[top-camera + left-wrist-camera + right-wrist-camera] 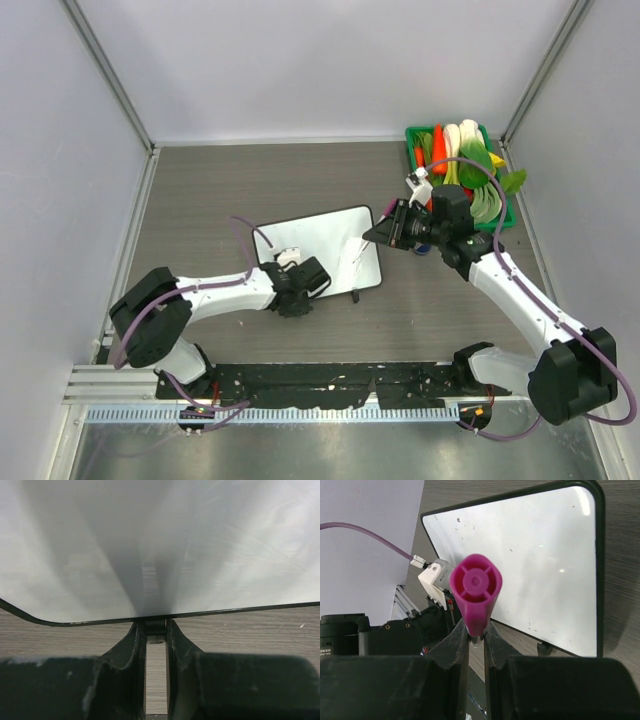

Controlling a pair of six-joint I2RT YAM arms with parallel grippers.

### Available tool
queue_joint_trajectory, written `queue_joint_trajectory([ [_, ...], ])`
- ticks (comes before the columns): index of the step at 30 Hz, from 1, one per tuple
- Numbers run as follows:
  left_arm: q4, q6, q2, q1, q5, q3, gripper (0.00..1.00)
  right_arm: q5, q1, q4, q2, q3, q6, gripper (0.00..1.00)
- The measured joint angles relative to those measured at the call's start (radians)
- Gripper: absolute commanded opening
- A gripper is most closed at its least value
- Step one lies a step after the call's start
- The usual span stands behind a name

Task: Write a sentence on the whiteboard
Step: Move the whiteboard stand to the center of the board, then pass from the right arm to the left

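The whiteboard (325, 245) lies on the grey table, white with a thin dark edge, and its face (535, 565) carries only tiny specks; no sentence shows on it. At the board's near edge (160, 616) my left gripper (300, 275) is shut on a small black piece (156, 627) under the rim. My right gripper (382, 233) hovers over the board's right end, shut on a marker. The marker's magenta butt end (476, 587) points back at the wrist camera between the fingers (457, 640). I cannot see its tip.
A green basket (412, 135) full of toy vegetables stands at the back right, just behind my right arm. A black foot (355, 296) pokes out at the board's near right corner. Grey walls close in the table on three sides.
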State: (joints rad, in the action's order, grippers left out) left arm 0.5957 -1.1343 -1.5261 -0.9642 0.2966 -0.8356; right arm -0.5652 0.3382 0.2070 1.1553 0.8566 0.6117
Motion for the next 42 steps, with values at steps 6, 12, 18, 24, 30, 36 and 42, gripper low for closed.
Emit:
queue_joint_trajectory([
  [6,0.020,-0.050,-0.056,-0.082,0.035,-0.054,0.00,0.003,0.000,0.000,-0.019,0.000,0.000,0.01],
  [12,0.019,-0.076,-0.063,-0.131,0.034,-0.062,0.01,0.006,0.000,0.003,-0.029,0.000,0.000,0.01],
  [18,0.026,-0.094,-0.070,-0.154,0.016,-0.073,0.12,0.007,0.000,0.004,-0.033,-0.002,0.000,0.01],
  [24,0.032,-0.098,-0.097,-0.190,-0.016,-0.101,0.45,0.007,0.000,0.004,-0.035,-0.004,0.000,0.02],
  [30,-0.006,-0.116,-0.092,-0.216,-0.072,-0.107,0.82,0.008,0.000,0.006,-0.043,-0.006,0.000,0.01],
  [36,0.026,-0.132,-0.047,-0.255,-0.069,-0.088,0.87,0.008,0.000,0.007,-0.071,-0.015,0.000,0.01],
  [42,0.047,-0.137,0.084,-0.307,-0.051,-0.082,0.87,-0.001,0.000,0.010,-0.164,-0.062,0.000,0.01],
])
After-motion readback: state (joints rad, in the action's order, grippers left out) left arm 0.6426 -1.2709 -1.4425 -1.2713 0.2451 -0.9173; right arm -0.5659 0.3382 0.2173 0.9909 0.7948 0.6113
